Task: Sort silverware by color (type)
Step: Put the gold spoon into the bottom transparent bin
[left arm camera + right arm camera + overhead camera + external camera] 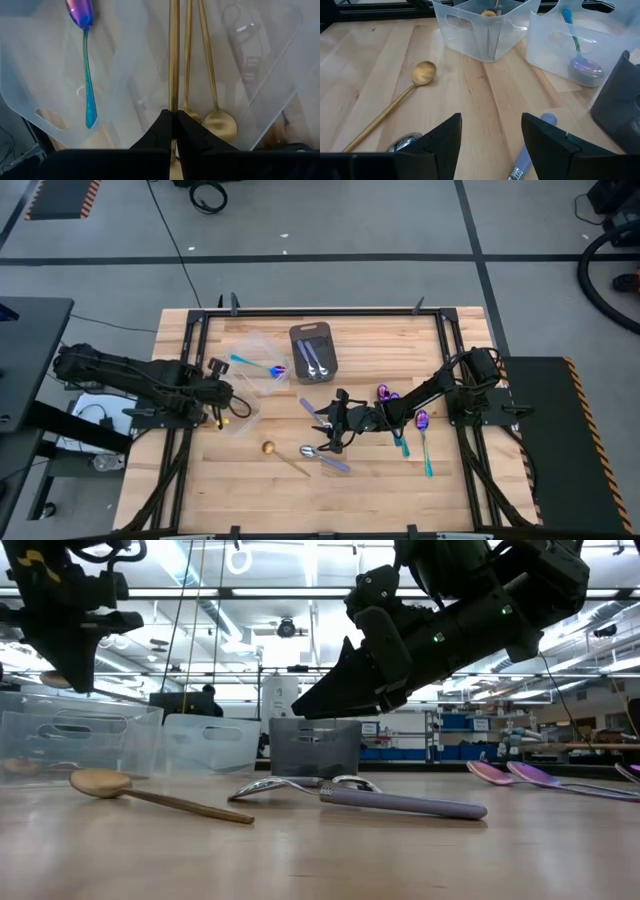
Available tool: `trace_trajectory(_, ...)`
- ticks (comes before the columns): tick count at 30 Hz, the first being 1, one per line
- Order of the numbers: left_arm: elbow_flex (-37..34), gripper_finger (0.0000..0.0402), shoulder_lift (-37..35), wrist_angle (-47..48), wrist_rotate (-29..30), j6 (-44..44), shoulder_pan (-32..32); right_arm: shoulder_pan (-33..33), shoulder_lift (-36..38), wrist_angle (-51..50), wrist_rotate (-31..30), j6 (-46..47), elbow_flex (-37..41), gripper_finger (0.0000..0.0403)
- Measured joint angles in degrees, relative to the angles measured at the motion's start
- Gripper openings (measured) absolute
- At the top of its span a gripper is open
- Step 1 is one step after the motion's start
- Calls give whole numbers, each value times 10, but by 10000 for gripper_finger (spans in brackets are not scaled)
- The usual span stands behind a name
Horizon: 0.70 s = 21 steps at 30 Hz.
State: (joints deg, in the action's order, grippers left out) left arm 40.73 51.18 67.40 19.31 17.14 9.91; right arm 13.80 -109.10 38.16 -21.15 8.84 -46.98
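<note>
My left gripper (222, 408) hangs over a clear tub (245, 418) at the table's left, shut on a gold spoon (173, 60). Two more gold spoons (212, 95) lie in that tub. A teal-handled, purple-bowled spoon (87, 65) lies in the second clear tub (258, 358). My right gripper (335, 427) stands open at mid-table, low over a silver spoon with a lilac handle (400, 802). Another gold spoon (285, 457) lies flat on the table. Purple spoons (421, 420) lie beside the right arm. Silver spoons (315, 360) rest in the dark tray (330, 340). My left gripper pinches the gold spoon's handle (173, 107) between its two fingers, close to the bowl end (489, 13). The fingers come steeply from above. The spoon is held nearly level over the tub, bowl on one side of the fingers, with its handle reaching out on the other.
The two clear tubs stand side by side at the left, the dark tray behind the table's middle. A second lilac handle (310, 408) lies just beyond my right gripper. Bare wood lies toward the near edge (230, 500).
</note>
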Motion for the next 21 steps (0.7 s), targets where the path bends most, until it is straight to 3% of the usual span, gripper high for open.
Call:
trace_trajectory(16, 0, 30, 148, -20, -1, -14, -1, 0, 0, 4, 0, 0, 0, 215)
trace_trajectory(21, 0, 64, 163, -21, -1, -19, -1, 0, 0, 6, 0, 0, 0, 215)
